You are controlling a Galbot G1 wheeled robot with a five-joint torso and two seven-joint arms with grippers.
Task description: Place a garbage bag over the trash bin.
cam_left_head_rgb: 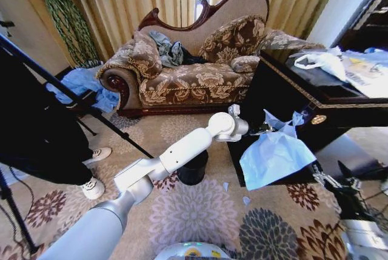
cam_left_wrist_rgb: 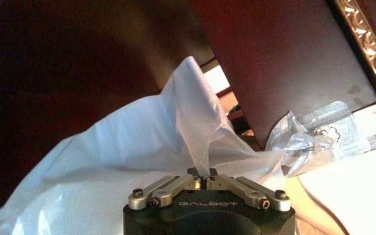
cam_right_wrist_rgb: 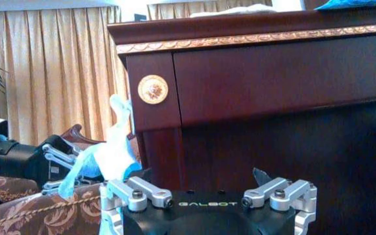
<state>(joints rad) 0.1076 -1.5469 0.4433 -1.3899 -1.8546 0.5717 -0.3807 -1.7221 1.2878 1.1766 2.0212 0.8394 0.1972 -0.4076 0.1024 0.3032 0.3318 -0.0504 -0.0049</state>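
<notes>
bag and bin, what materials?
Bag: thin translucent plastic film, pale blue-white; it crinkles, folds softly and lets light through, pinched in the left end effector. Bin: plain black, matte-looking; probably plastic, though partly hidden behind the arm.

arm (cam_left_head_rgb: 182, 151): white-grey tube | fingers (cam_left_wrist_rgb: 162, 190): silver, screwed | wrist: black, GALBOT
</notes>
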